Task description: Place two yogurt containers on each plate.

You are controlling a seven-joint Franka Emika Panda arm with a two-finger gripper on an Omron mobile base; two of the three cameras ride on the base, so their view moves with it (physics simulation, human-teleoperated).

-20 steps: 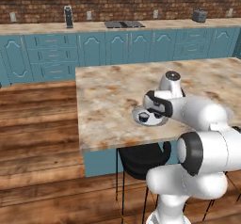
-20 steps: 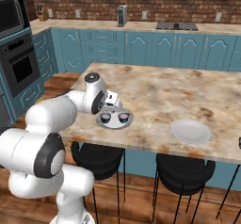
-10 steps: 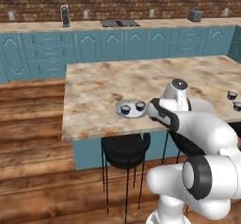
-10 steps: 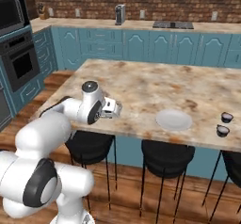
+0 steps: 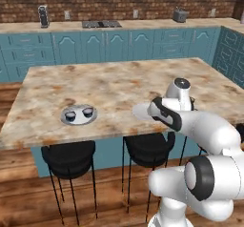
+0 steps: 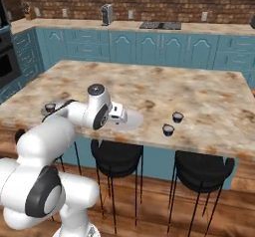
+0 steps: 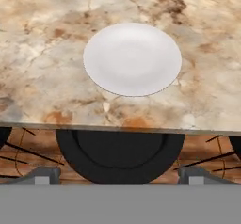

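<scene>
The claw (image 7: 120, 176) is wide open and holds nothing, above the near table (image 7: 42, 77) edge beside the bare plate (image 7: 132, 58); two yogurt cups (image 6: 173, 123) stand on the table, two on the other plate (image 5: 79, 116).

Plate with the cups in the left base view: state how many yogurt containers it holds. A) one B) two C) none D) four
B: the plate near the counter's front edge carries two yogurt containers side by side; the other plate is bare.
</scene>
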